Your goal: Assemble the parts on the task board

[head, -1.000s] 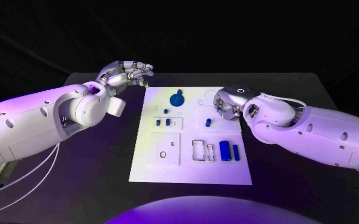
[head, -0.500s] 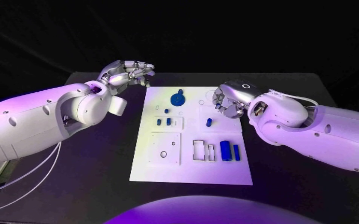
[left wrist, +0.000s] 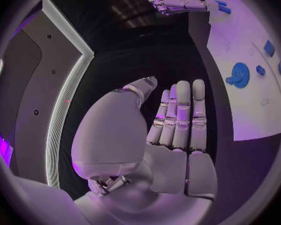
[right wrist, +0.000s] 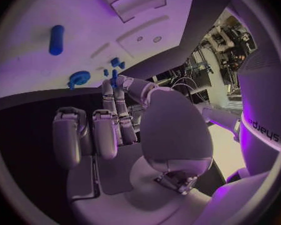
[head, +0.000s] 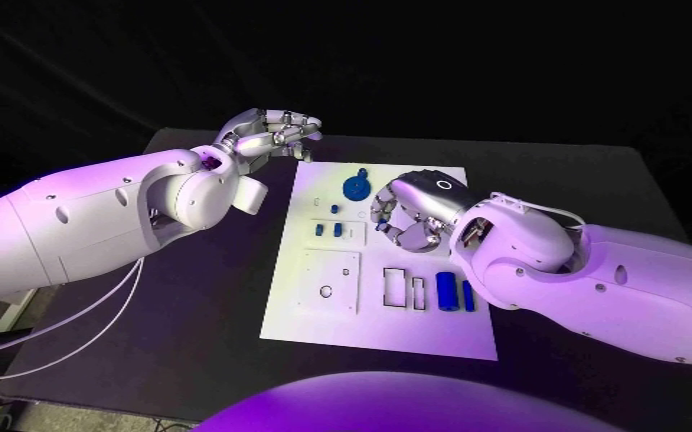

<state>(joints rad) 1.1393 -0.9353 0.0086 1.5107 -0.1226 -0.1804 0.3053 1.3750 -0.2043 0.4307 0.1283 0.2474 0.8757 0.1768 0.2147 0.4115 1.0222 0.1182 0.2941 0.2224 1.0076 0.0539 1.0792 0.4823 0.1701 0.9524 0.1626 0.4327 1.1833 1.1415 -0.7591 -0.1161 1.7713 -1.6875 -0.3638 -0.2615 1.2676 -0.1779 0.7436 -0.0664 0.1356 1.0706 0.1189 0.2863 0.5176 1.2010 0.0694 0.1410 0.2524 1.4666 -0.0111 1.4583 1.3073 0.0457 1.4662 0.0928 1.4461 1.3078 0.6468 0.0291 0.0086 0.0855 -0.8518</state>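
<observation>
The white task board point(head: 378, 324) lies flat on the table. A blue gear point(head: 356, 187) sits near its far edge. Two blue cylinders point(head: 446, 288) lie side by side near the right edge.

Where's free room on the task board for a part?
Free: the near strip of the task board, below the rectangular slots. Crowded: mid-board, where the right hand hovers beside the small blue parts and the blue gear.

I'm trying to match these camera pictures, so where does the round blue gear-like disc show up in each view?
Head view: round blue gear-like disc at the white task board's far end.
Left wrist view: on the board, beyond the left hand.
Right wrist view: near the board's edge, beyond the right hand.
Shared landmark: the board.
</observation>
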